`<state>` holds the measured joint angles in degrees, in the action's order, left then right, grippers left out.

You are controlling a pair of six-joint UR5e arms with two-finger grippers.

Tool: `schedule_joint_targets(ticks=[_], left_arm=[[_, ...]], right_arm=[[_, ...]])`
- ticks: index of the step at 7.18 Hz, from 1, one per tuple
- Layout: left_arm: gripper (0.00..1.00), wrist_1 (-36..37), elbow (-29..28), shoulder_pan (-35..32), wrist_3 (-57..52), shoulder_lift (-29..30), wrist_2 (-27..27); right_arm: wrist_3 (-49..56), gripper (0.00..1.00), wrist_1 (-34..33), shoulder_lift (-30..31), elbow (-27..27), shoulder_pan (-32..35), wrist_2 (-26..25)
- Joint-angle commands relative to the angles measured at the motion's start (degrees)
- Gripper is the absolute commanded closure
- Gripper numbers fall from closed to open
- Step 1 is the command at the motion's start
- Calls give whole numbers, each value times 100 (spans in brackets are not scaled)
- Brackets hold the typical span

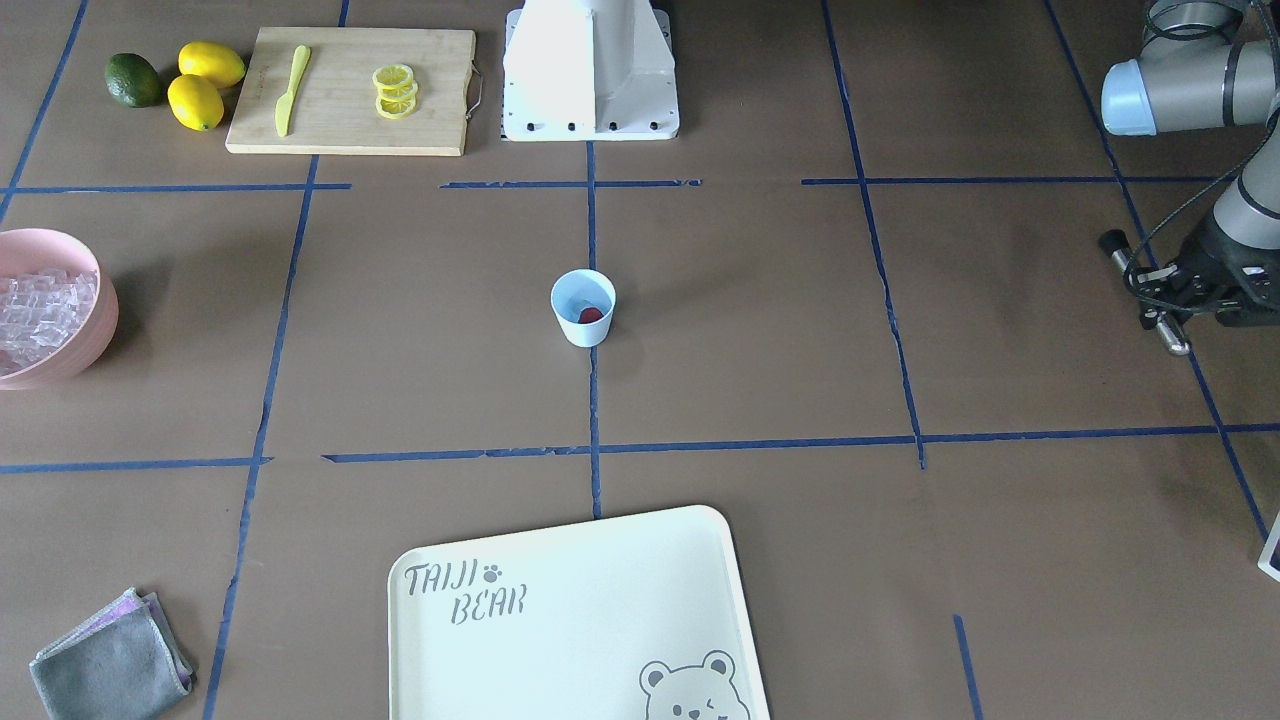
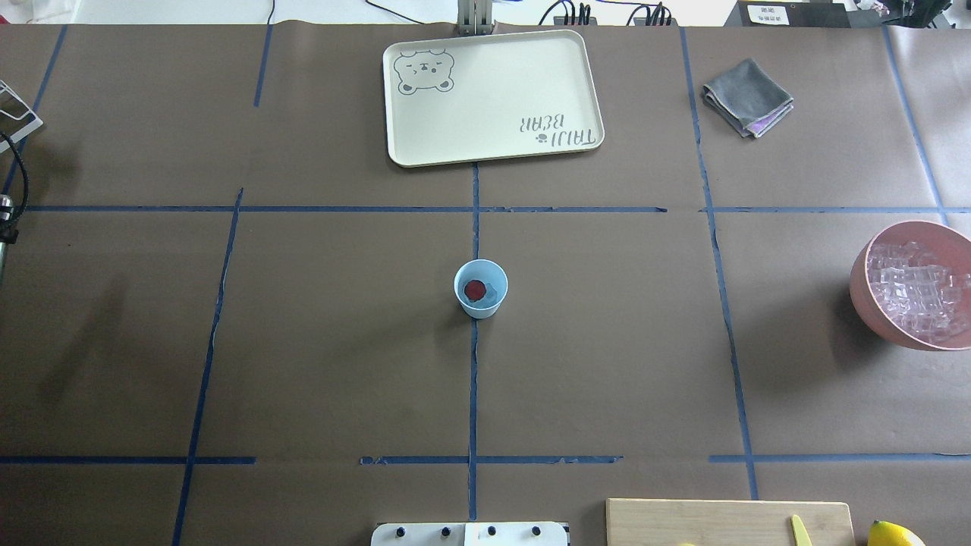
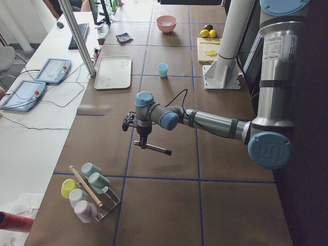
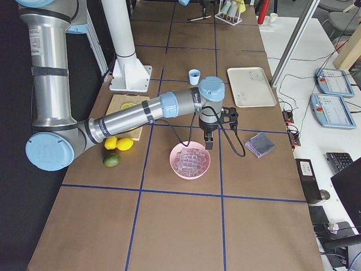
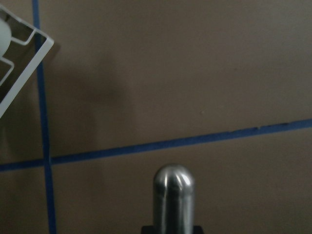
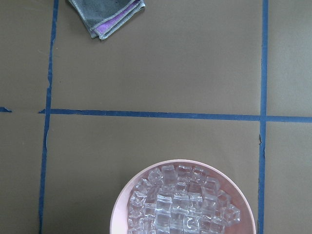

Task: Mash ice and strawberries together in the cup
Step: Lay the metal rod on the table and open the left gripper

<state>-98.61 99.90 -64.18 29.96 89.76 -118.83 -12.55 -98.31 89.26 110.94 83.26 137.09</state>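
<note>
The pale blue cup [image 1: 583,308] stands upright at the table's centre, also seen in the overhead view [image 2: 480,288]. One red strawberry [image 2: 475,289] lies inside it. Clear ice cubes [image 6: 183,202] fill a pink bowl [image 2: 861,292] at the table's right end. My left gripper [image 1: 1165,300] is far to the left of the cup, shut on a metal pestle [image 5: 174,195] that it holds above the table [image 3: 154,148]. My right gripper [image 4: 207,141] hangs over the bowl's far rim. Its fingers show in no close view, so I cannot tell if it is open or shut.
A cream bear tray [image 2: 493,95] lies beyond the cup. A folded grey cloth [image 2: 747,97] is at the far right. A cutting board [image 1: 350,90] carries a yellow knife and lemon slices, with lemons and a lime beside it. A rack of cups [image 3: 89,192] stands at the left end.
</note>
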Motion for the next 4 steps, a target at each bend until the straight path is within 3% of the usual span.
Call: schedule_joint_targets(ticks=[1,4], left_arm=[[100,703,-76,202,-34,42,9],[100,694,-418,651,-42,216,26]], right_arm=[[68,0,-4,21,-3,6,-7],[69,0,-4,39,-3,15,-16]])
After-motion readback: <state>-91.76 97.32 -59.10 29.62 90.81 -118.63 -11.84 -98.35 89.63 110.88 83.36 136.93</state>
